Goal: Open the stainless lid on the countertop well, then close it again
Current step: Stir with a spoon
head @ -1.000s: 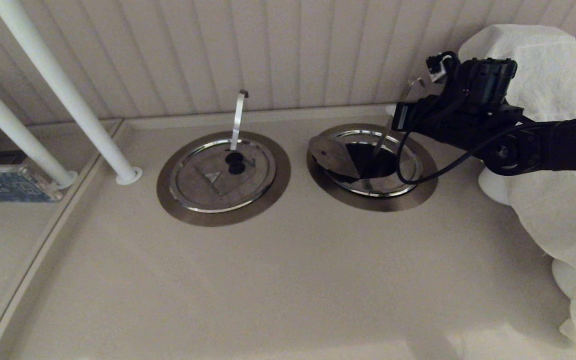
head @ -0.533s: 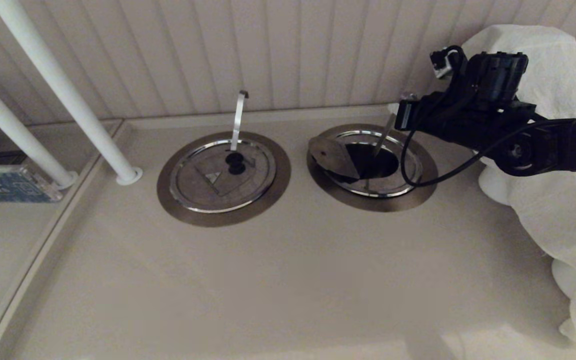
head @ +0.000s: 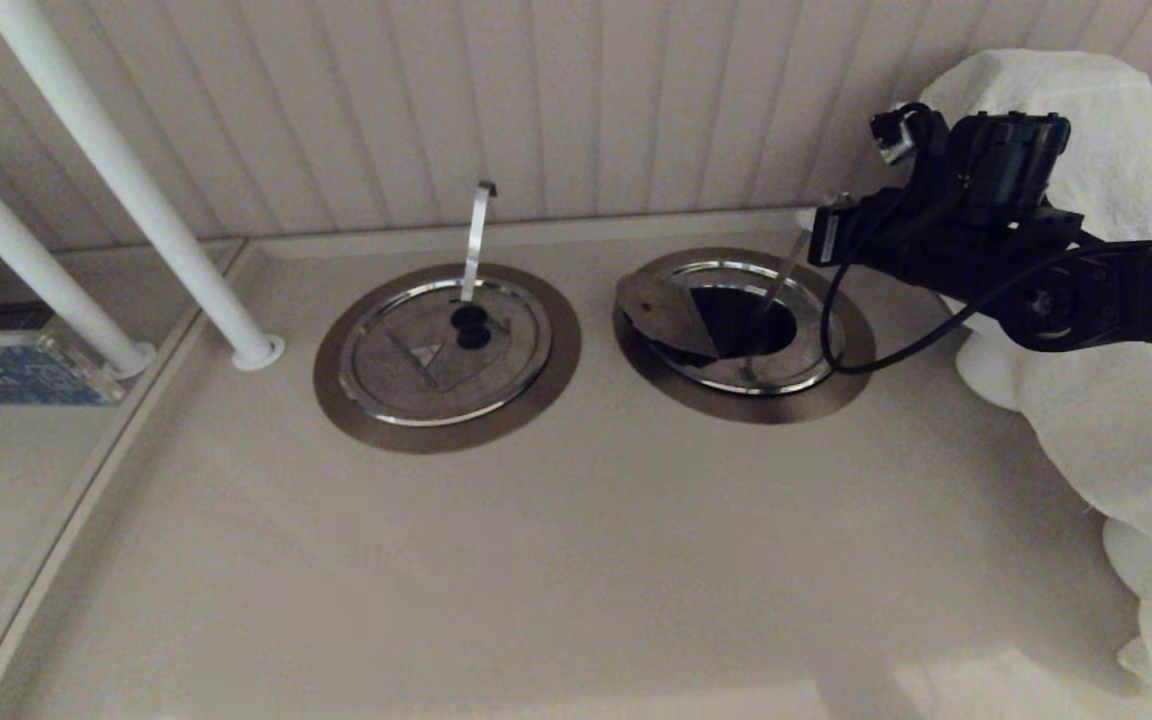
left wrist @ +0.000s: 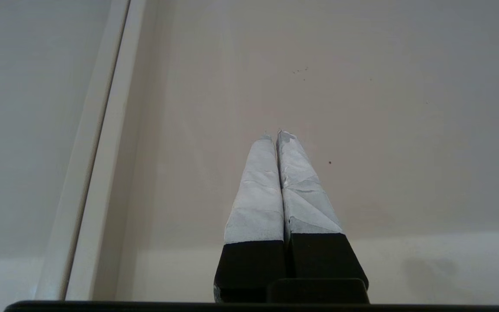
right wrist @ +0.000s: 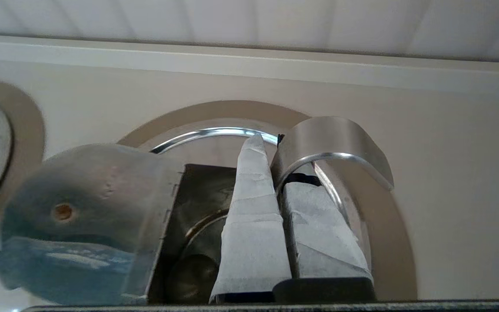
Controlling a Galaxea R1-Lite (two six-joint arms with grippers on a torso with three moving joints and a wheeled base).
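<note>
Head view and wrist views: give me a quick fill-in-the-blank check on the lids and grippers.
The stainless lid on the countertop well is ____.
The right gripper is ____ on its steel strip.
The twin lid is ____.
The left gripper holds ____.
Missing: open; shut; closed; nothing.

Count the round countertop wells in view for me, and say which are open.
2. The left well is covered by its flat lid. The right well is open, its flap raised, with the right gripper shut on its steel strip.
</note>
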